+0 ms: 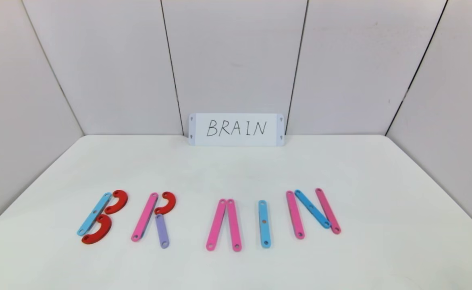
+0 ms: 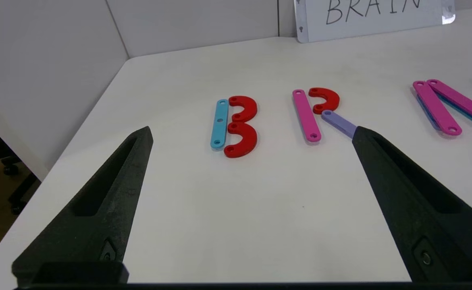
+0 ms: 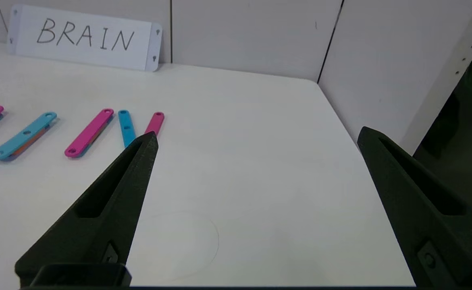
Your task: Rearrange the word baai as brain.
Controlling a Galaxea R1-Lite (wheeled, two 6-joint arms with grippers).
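The flat holed pieces lie in a row across the front of the table and read B, R, A, I, N. The B is a blue strip point(image 1: 94, 214) with two red curves point(image 1: 117, 201). The R has a pink strip point(image 1: 144, 217), a red curve point(image 1: 165, 203) and a short purple strip point(image 1: 161, 230). Two pink strips point(image 1: 216, 224) lean together as an A without a crossbar. A blue strip point(image 1: 263, 223) makes the I, and two pink strips joined by a blue diagonal point(image 1: 312, 209) make the N. My left gripper point(image 2: 252, 133) hangs open and empty short of the B point(image 2: 240, 125) and R. My right gripper point(image 3: 258, 133) is open and empty over bare table beside the N point(image 3: 88, 132). Neither arm shows in the head view.
A white card point(image 1: 236, 129) with handwritten BRAIN leans against the back wall. White panels close in the table point(image 1: 236, 173) at the back and both sides. The table's left edge point(image 2: 58, 157) and right edge point(image 3: 340, 121) drop off near the grippers.
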